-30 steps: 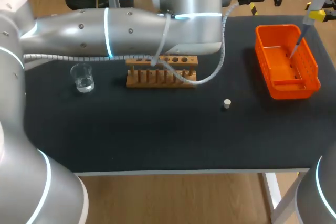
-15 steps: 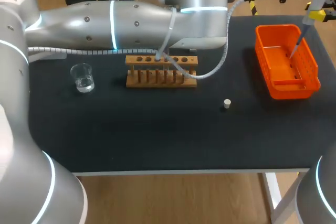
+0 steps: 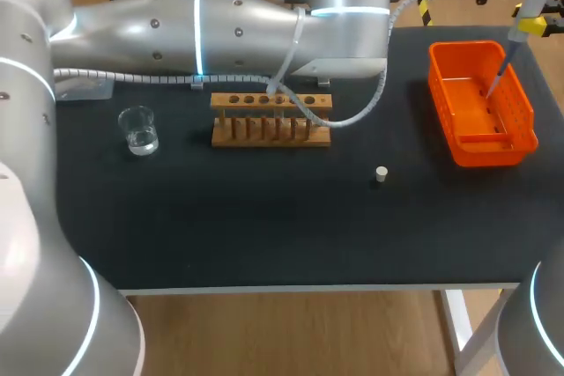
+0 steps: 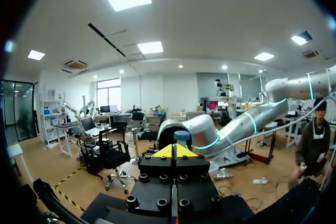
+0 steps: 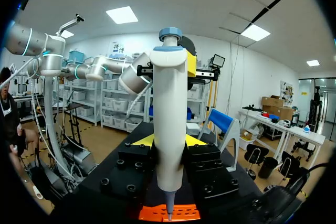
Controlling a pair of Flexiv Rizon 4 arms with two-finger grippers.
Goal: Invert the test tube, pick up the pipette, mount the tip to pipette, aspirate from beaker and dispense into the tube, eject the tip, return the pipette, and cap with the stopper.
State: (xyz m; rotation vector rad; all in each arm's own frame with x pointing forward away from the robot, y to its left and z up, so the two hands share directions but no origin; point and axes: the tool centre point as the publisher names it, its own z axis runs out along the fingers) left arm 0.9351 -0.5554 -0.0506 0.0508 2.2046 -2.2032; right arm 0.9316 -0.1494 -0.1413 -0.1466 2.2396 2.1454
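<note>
1. Black surface (image 3: 264, 217), seen from above: from my left to my right it carries a beaker, a wooden rack, a stopper and an orange basket.
2. Beaker (image 3: 139, 130): clear glass, upright, with a little clear liquid in it. It stands to the left of the rack and apart from it.
3. Wooden rack (image 3: 271, 121): a long block with a row of holes along its top, standing toward the far middle. A pale cable (image 3: 352, 116) from my left arm hangs in a loop across its right end.
4. Stopper (image 3: 381, 174): small and pale, alone on the bare cloth between the rack and the basket, nearer the front edge than either.
5. Orange basket (image 3: 438, 85): open-topped, at the far right of the surface.
6. Right end effector (image 5: 169, 142): closed on the pipette (image 5: 169, 103), one yellow-tipped finger on each side of the white body. The pipette is upright, blue button on top, and its narrow lower end points down into the basket.
7. Left arm (image 3: 220, 28): enters from the left and stretches across the far part of the surface behind the rack.
8. Left end effector (image 4: 177, 151): beyond the far edge, its two yellow tips pressed together with nothing between them.
</note>
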